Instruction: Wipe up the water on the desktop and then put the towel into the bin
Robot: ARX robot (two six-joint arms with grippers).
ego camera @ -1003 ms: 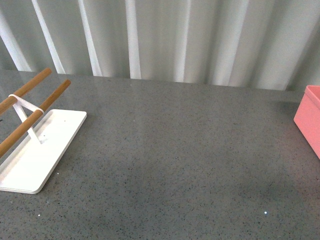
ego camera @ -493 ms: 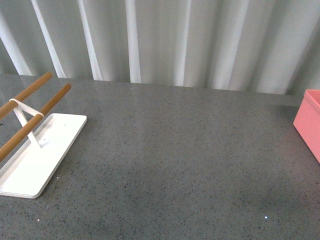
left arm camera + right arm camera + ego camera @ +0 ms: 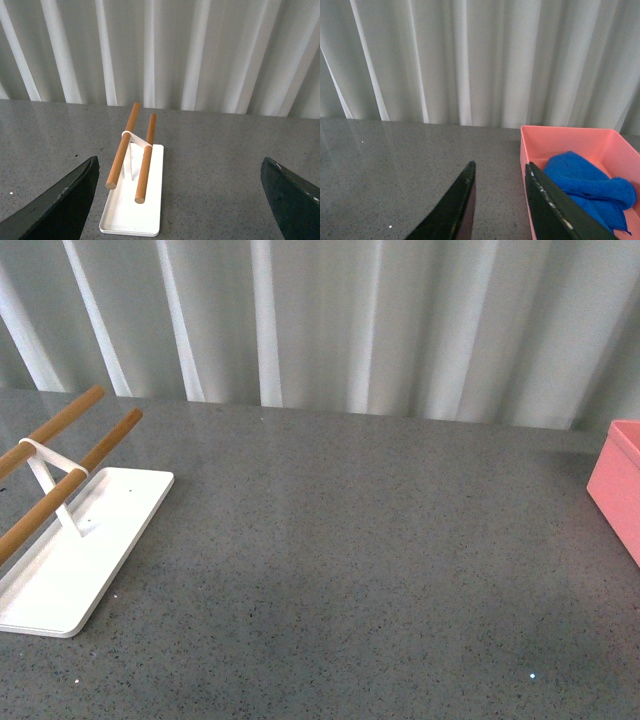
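Observation:
The grey speckled desktop (image 3: 360,540) fills the front view; neither gripper shows there. The salmon-pink bin (image 3: 622,480) stands at its right edge. In the right wrist view the blue towel (image 3: 590,185) lies crumpled inside the bin (image 3: 555,137). My right gripper (image 3: 500,172) is open and empty, above the desktop (image 3: 395,160) just beside the bin's near wall. My left gripper (image 3: 180,170) is open wide and empty, its dark fingers (image 3: 65,200) at the frame's sides, above the desktop (image 3: 210,170).
A white flat tray (image 3: 90,550) with two wooden rods (image 3: 60,475) on a white stand sits at the desktop's left; it also shows in the left wrist view (image 3: 137,200). White pleated curtains (image 3: 320,320) hang behind the desk.
The front view has not shifted: the tray, bin and desk's back edge sit as high as a second ago. Nothing on the desktop has moved.

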